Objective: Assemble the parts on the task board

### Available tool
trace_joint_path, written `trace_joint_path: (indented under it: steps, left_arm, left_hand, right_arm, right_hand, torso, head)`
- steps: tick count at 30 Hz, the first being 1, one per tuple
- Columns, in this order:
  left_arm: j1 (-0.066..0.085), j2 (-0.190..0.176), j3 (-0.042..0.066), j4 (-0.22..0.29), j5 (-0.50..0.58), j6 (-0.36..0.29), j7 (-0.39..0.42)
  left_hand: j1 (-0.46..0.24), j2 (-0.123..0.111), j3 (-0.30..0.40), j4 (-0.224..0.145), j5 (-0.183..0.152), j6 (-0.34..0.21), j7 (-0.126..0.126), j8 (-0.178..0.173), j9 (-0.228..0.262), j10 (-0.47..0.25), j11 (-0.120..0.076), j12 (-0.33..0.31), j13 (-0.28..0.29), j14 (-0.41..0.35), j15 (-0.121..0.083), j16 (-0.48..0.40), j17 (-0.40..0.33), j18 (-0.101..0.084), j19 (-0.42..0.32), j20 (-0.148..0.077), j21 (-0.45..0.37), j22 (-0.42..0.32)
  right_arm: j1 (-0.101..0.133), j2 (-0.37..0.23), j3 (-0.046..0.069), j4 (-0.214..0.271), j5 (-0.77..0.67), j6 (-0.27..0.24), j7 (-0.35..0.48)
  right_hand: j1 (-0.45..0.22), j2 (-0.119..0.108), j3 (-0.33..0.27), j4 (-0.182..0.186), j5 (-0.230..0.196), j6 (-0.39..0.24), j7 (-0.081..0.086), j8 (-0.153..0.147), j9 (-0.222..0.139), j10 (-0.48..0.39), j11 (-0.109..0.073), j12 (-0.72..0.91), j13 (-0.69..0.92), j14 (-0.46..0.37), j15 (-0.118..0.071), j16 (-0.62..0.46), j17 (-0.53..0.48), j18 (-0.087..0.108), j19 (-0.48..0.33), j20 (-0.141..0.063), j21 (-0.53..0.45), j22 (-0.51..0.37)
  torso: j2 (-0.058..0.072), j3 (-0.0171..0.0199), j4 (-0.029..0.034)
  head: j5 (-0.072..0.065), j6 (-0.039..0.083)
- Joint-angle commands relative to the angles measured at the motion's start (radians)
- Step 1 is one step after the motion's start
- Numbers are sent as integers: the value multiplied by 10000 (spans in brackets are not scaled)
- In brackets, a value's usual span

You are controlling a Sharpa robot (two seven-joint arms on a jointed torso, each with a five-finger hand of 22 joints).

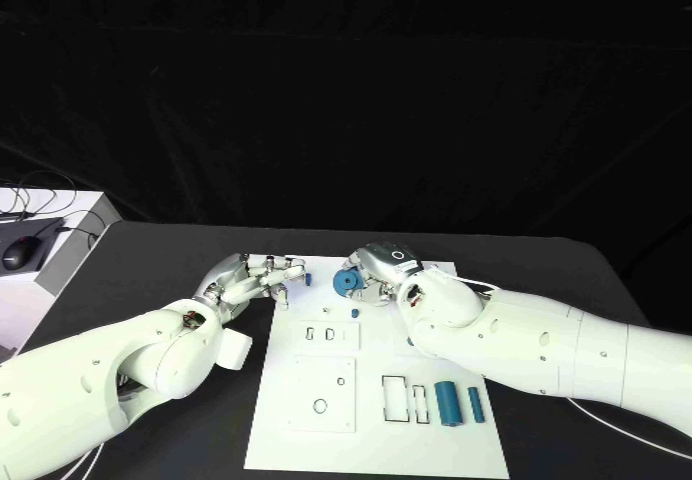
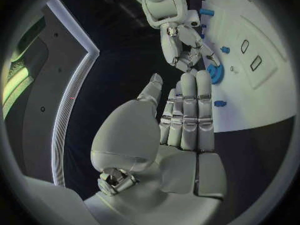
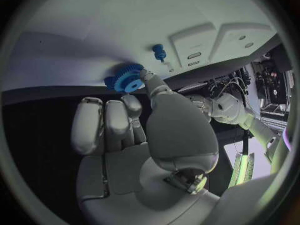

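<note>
The task board (image 1: 325, 440) lay in the middle of the black bench (image 1: 144, 260), its long side running from the near edge toward the far edge. At the board's far edge the right robot hand (image 1: 378, 268) pinched a blue gear (image 1: 346, 281) between thumb and a fingertip, its other fingers curled in beside it; in the right wrist view the gear (image 3: 129, 79) sat at the thumb tip, just above the white surface. A small blue peg (image 3: 159, 51) stood on the board near the gear.

The left robot hand (image 1: 260, 279) lay at the board's far left corner, fingers stretched out flat and close together, holding nothing, the fingertips pointing toward the gear. In the left wrist view those fingertips (image 2: 195, 82) came close to the gear (image 2: 215, 74), though I could not tell whether they touched it.

Near the board's right edge, toward the near end, two blue cylinders (image 1: 449, 402) lay side by side next to rectangular cut-outs (image 1: 395, 396).
</note>
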Motion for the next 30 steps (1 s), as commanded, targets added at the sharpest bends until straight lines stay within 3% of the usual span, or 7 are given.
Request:
trace_joint_path:
  steps: [1,5,11,16,21,26,30]
  left_arm:
    - [-3,18,5,4,-36,174,82]
    - [-3,14,5,-7,-36,163,86]
    - [-4,18,5,-22,-20,138,107]
    - [-4,18,5,-34,-3,117,125]
    - [-4,15,5,-43,3,113,126]
    - [-5,15,5,-44,5,121,124]
    - [-5,12,5,-48,5,125,119]
  left_hand:
    - [-5,72,24,-43,9,-53,8,39,11,-62,-1,-1,-13,-7,18,-24,-13,136,61,-23,-36,12]
    - [-5,72,24,-43,9,-53,8,39,11,-62,-1,-1,-13,-7,18,-24,-13,136,61,-23,-36,12]
    - [-47,65,-1,-8,8,-73,16,33,9,-78,10,-4,-14,-9,25,-25,-18,135,63,-20,-56,34]
    - [-44,71,-10,2,8,-90,11,34,11,-93,12,-5,-12,-9,26,-24,-18,136,65,-18,-60,36]
    - [-44,71,-10,2,8,-90,11,34,11,-93,12,-5,-12,-9,26,-24,-18,136,65,-18,-60,36]
    - [-44,71,-10,2,8,-90,11,34,11,-93,12,-5,-12,-9,26,-24,-18,136,65,-18,-60,36]
    - [-46,79,-19,15,8,-85,13,40,12,-96,12,4,-12,-10,27,-23,-18,137,67,-17,-65,39]
  right_arm:
    - [-6,-15,0,11,18,-145,42]
    - [-6,-44,0,22,107,-287,106]
    - [-6,-134,1,101,251,-399,185]
    - [-6,-232,1,173,469,-353,275]
    - [-7,-319,1,219,764,-183,414]
    - [-6,-371,1,219,1203,150,589]
    - [-6,-399,1,219,1537,311,725]
  right_hand:
    - [68,-141,31,266,198,-869,535,-42,-15,-38,66,-82,-67,-11,62,-7,-12,18,173,46,-72,1691]
    - [131,-243,49,521,306,-940,540,-42,-15,-64,78,-63,-130,-14,66,-9,-13,23,178,57,-76,1692]
    - [113,-250,42,591,438,-868,550,-40,-12,-64,80,-43,-143,-12,69,-4,-7,22,183,59,-62,1696]
    - [83,-146,-22,460,543,-229,526,-14,16,-44,65,21,-129,-8,58,6,3,20,187,53,-48,1699]
    - [-168,184,-126,257,1042,437,461,20,48,-13,23,71,-103,-4,19,11,4,9,194,24,-21,1704]
    - [-800,697,-156,173,1574,684,408,12,39,-10,-14,101,-56,3,-14,14,5,-3,190,-13,-26,1701]
    - [-1390,957,-23,168,1944,657,449,13,40,7,1,192,43,2,-6,67,43,-5,202,-4,24,1709]
  torso:
    - [5,8,-8]
    - [0,6,-9]
    - [5,14,2]
    - [9,11,-12]
    - [15,14,-18]
    - [10,-1,-5]
    - [7,3,-1]
  head:
    - [9,9]
    - [15,4]
    - [-22,22]
    - [-21,12]
    - [31,-18]
    - [14,-44]
    - [23,-65]
